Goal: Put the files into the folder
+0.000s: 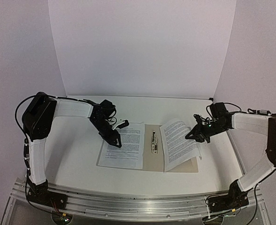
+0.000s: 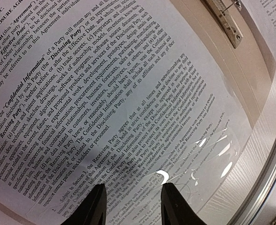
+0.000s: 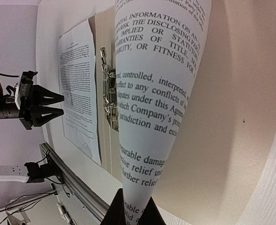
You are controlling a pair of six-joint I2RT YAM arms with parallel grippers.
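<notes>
Beige folder (image 1: 153,161) lies open at the middle of the surface (image 1: 77,154), spine running from near edge to far edge. Right end effector (image 1: 193,136), clamped on the curled file (image 1: 178,145) at its outer edge, holds it over the right flap. Left end effector (image 1: 117,142), parted and empty, hangs over the flat file (image 1: 126,150).

In the left wrist view I read, on the flat sheet (image 2: 128,93), the bold terms "Confidential Information", "Disclosing Party", "Receiving Party", "Effective Date" and "Agreement", and a clause beginning "Subject to Section 3, the Receiving Party agrees that at all times". In the right wrist view I read, on the curled sheet (image 3: 161,93), the capitals "RISK. THE DISCLOSING", "IMPLIED OR STATUTORY", "OF TITLE" and "OR FITNESS", and lower down "controlled, interpreted", "conflicts of", "Company's", "jurisdiction and" and "further relief". In the top view the print is too small to read.
</notes>
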